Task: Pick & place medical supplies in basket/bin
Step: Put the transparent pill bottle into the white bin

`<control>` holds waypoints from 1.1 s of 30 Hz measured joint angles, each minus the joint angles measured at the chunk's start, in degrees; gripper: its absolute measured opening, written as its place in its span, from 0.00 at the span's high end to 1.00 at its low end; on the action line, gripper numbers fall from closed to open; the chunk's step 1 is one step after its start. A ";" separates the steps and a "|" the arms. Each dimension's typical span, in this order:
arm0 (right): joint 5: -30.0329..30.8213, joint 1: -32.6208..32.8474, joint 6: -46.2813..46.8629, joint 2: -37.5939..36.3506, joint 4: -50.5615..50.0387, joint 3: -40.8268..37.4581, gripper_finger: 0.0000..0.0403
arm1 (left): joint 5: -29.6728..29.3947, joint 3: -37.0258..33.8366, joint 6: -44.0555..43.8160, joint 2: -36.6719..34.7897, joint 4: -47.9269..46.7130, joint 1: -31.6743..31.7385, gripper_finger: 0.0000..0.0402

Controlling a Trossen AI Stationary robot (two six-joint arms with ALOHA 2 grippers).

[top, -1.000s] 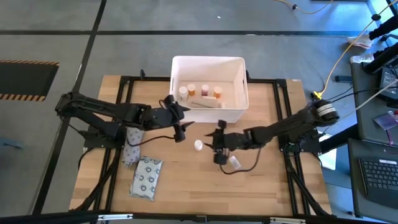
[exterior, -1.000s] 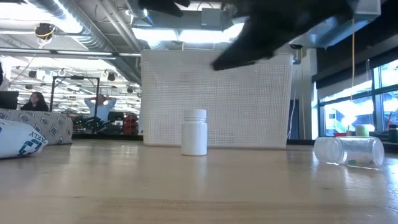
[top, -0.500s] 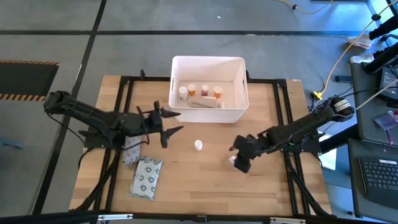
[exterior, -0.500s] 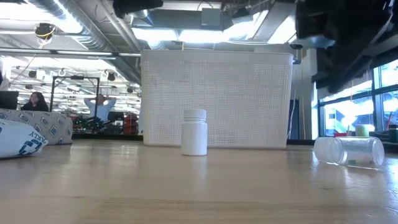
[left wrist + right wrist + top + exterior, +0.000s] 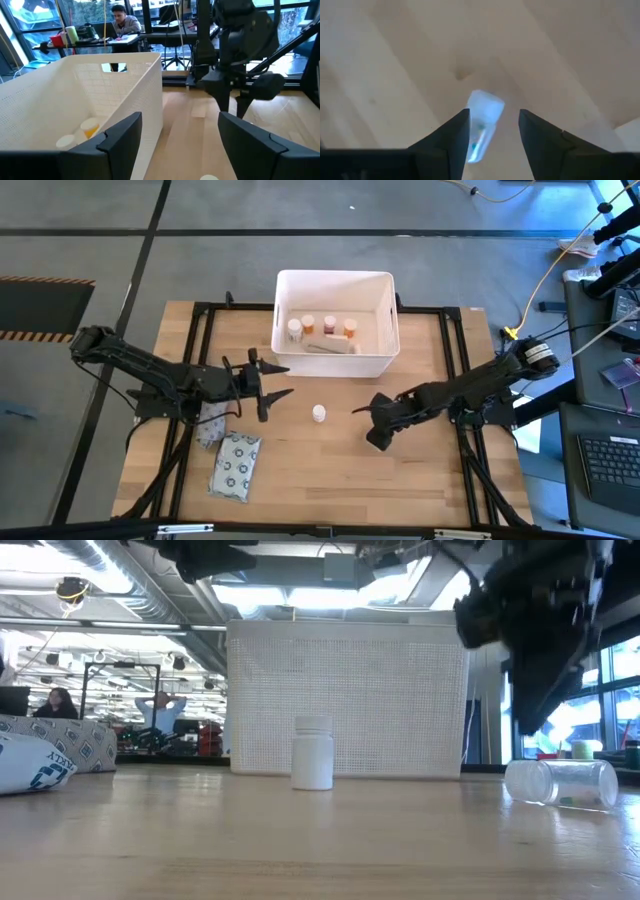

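The white bin (image 5: 336, 323) stands at the table's far middle, with small bottles (image 5: 328, 326) and a roll inside. A white bottle (image 5: 318, 413) stands upright on the table in front of it (image 5: 313, 752). A clear tube (image 5: 560, 782) lies on its side to the right. My right gripper (image 5: 490, 132) is open and hangs above the tube (image 5: 481, 125), pointing down, one finger on either side of it. My left gripper (image 5: 270, 378) is open, left of the bottle and near the bin's front left corner. A ring-patterned packet (image 5: 237, 467) lies flat at near left.
A second packet (image 5: 212, 423) lies beside the left arm, and both packets show at the left in the low view (image 5: 40, 755). Black frame rails run along the table's edges. Bare wood lies in front of the bottle. People sit far off in the room behind.
My left gripper has drawn back from the bin's front toward the table's left and then stayed. My right gripper has pulled away from the white bottle toward the right, tipped to point down, and come to hang over the clear tube. Bottle and tube have not moved.
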 joint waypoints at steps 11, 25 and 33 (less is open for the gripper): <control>-0.98 -0.12 -3.51 4.95 1.55 -0.01 0.58 | -0.04 0.00 0.57 0.02 -0.03 0.00 0.36; -1.09 2.30 -3.23 6.02 3.73 -0.01 0.58 | -0.44 0.00 0.50 0.02 -0.03 0.00 0.37; -1.21 3.41 -3.23 11.19 6.19 0.27 0.58 | -0.50 0.00 0.48 0.02 -0.40 0.02 0.37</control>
